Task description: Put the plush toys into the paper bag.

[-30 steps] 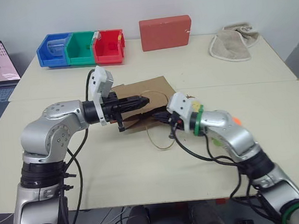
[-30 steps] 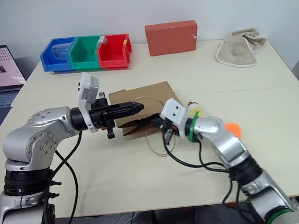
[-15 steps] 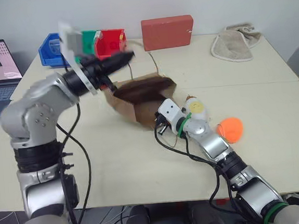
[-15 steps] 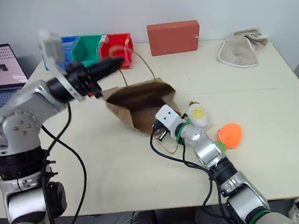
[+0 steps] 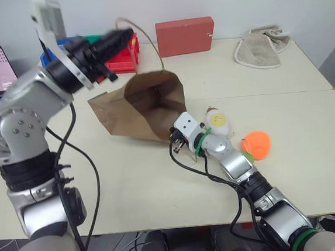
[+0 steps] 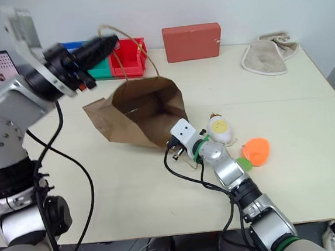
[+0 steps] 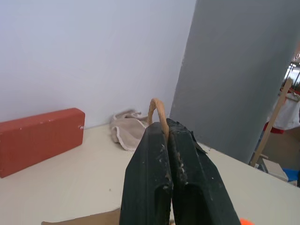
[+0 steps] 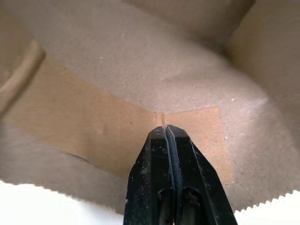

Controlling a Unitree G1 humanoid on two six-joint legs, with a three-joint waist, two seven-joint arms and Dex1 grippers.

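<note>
Left gripper (image 5: 125, 36) is up high, clenched on the cord handle (image 7: 158, 112) of the paper bag (image 5: 144, 111), and the wrist view shows the tan loop pinched between the two black fingers. The bag hangs tilted from that handle, bottom edge down on the surface (image 5: 131, 181), mouth gaping toward the robot's right side.

Right gripper (image 5: 173, 140) sits low at the lip of the bag's mouth, fingers pressed together with nothing between them that I can make out (its wrist view looks straight at the brown inner wall and a paper patch). Whether it touches the lip, I can't tell.

So the step in hand, I'd judge, is opening and propping the bag; no toy has gone in yet. The bag's inside looks empty as far as the views reach.

The white egg toy (image 5: 218, 121) lies on the surface just beside the right arm, and the orange fruit toy (image 5: 257, 144) a little further to the right, near it but apart.

Next move, I reckon: keep the handle up so the mouth stays wide, back the right gripper out, spread its fingers and go for the egg, which is nearest
</note>
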